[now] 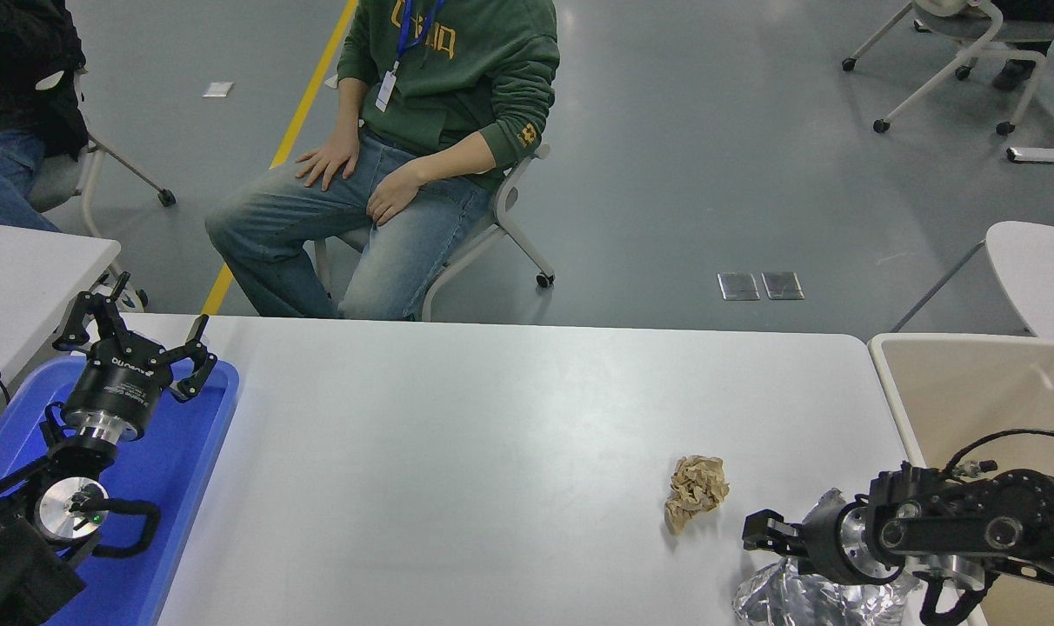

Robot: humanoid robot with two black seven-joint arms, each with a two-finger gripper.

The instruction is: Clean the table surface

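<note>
The white table surface (492,435) fills the lower half of the head view. A crumpled brown paper ball (697,491) lies on it at the right. A crumpled silver foil sheet (792,598) lies at the front right edge, partly hidden under my right arm. My right gripper (760,534) points mostly down, just above the foil and a short way right of the paper ball, touching neither as far as I can see. It is seen side-on. My left gripper (134,335) is parked open and empty over the blue tray (188,469).
A beige plastic bin (970,391) stands against the table's right end. A person in a green hoodie sits on a chair (492,217) at the far side, hands on knees. Another white tabletop corner (23,261) is at the left.
</note>
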